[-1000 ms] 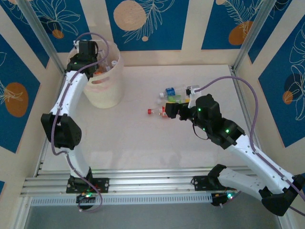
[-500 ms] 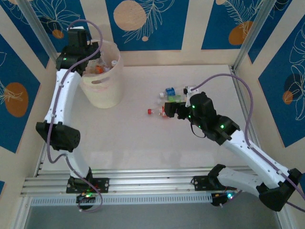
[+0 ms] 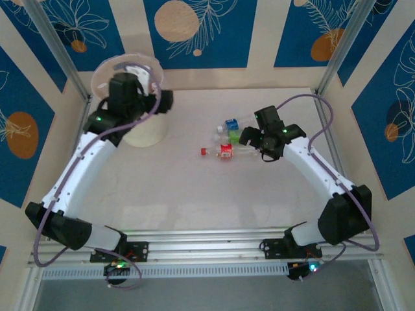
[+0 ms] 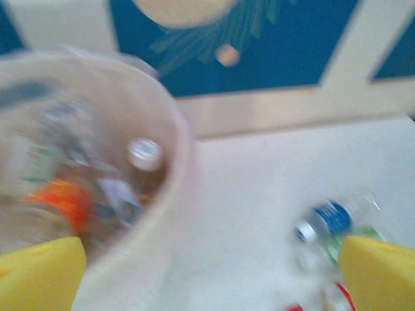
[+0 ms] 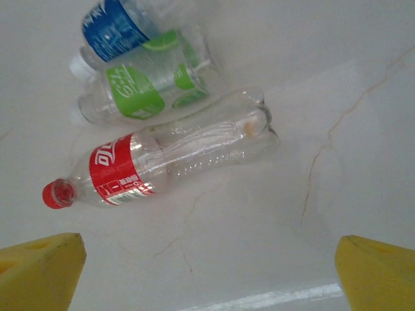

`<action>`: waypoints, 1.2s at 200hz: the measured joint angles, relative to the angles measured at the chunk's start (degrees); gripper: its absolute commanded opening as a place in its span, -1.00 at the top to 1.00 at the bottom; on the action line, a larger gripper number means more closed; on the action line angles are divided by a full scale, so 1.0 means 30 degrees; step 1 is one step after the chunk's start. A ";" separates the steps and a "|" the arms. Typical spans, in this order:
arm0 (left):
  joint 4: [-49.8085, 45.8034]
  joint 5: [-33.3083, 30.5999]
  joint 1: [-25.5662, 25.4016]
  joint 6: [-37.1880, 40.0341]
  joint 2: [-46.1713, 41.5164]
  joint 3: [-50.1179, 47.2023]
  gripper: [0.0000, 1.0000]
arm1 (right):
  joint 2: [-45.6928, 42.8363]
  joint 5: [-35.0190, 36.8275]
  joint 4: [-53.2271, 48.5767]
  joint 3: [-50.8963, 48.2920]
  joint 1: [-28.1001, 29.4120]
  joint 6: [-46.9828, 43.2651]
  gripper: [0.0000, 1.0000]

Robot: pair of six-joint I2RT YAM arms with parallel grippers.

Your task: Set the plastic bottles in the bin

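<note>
Three plastic bottles lie together on the table: a red-labelled one [image 5: 168, 162] [image 3: 224, 151], a green-labelled one [image 5: 139, 91] [image 3: 236, 135] and a blue-labelled one [image 5: 113, 26] [image 3: 231, 124]. My right gripper [image 5: 207, 272] [image 3: 250, 137] hovers just right of them, open, with nothing between its yellow fingertips [image 5: 39, 269]. The pale bin [image 3: 148, 133] [image 4: 175, 162] stands at the far left and holds several bottles, one with a white cap [image 4: 144, 151]. My left gripper [image 4: 214, 272] [image 3: 163, 102] is open and empty above the bin's right rim. The left wrist view is blurred.
Metal frame posts [image 3: 337, 55] stand at the table's far corners, and blue patterned walls close it in on three sides. Bare tabletop [image 3: 194, 188] lies between the bottles and the arm bases.
My left gripper has opened wider and swung to above the bin's right side. My right arm has straightened, and its gripper has moved lower beside the bottles.
</note>
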 measured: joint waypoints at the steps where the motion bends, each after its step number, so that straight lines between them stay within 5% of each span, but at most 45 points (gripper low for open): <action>1: 0.0029 0.0051 -0.0051 -0.0007 0.0000 -0.0095 -0.99 | 0.0036 -0.0044 0.0022 0.0007 -0.0022 -0.0007 -0.99; 36: 0.1770 0.1217 -0.2608 -0.0007 0.0117 -0.3949 -0.99 | 0.1902 -0.1676 0.0328 0.0685 -0.1144 -0.1086 -0.99; 72: 0.2892 0.1217 -0.4073 -0.0029 0.1282 -0.4517 -0.99 | 0.4561 -0.2251 0.0546 0.3198 -0.2033 -0.1778 -1.00; 143: 0.3832 0.0342 -0.4269 -0.0233 0.2834 -0.4707 -0.99 | 1.1868 -0.2834 -0.0182 1.0397 -0.2856 -0.1093 -1.00; 240: 0.3949 -0.0226 -0.4291 -0.0590 0.3133 -0.4714 -0.99 | 1.6509 -0.4087 -0.0670 1.4367 -0.3111 0.1005 -0.97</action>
